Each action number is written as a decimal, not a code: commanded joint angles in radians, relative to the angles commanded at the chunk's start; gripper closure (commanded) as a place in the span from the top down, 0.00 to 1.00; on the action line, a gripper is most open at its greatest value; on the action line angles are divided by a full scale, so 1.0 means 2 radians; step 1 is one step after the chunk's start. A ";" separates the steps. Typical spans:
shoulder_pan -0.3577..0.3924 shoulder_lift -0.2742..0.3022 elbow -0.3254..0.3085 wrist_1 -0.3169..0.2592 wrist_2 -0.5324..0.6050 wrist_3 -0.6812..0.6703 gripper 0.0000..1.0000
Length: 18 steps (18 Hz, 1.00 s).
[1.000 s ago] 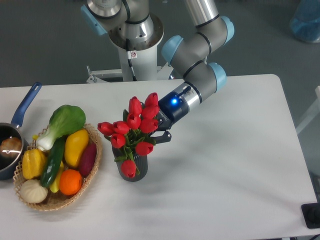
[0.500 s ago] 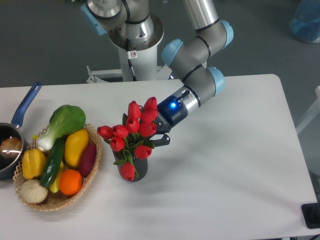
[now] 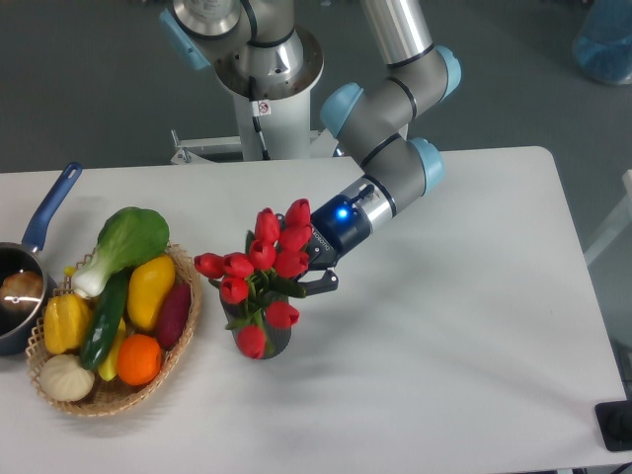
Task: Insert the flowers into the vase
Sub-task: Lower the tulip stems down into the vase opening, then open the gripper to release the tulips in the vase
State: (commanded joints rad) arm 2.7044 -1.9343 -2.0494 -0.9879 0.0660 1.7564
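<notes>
The flowers (image 3: 259,261), a bunch of red tulip buds on green stems, stand over the vase (image 3: 277,336) near the table's middle. Their stems reach down into its mouth. The vase is dark and ribbed, and mostly hidden behind leaves and a low-hanging red bud. My gripper (image 3: 304,269) comes in from the upper right and is shut on the flowers at the stems. One dark finger (image 3: 324,282) shows on the right side of the bunch; the other is hidden behind the buds.
A wicker basket (image 3: 186,326) with several vegetables sits just left of the vase. A blue-handled saucepan (image 3: 47,217) is at the left table edge. The robot's base (image 3: 265,89) stands behind the table.
My gripper has come down slightly with the flowers, so the bunch sits lower over the vase. The vase, basket and saucepan have not moved.
</notes>
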 joint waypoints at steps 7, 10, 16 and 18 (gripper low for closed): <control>0.006 0.000 0.001 0.000 0.001 -0.006 1.00; 0.007 0.001 0.001 -0.001 0.001 -0.007 1.00; 0.022 0.020 0.002 -0.004 0.037 -0.015 1.00; 0.027 0.034 0.003 -0.004 0.045 -0.034 1.00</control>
State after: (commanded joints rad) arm 2.7580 -1.8655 -2.0433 -0.9956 0.1564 1.6891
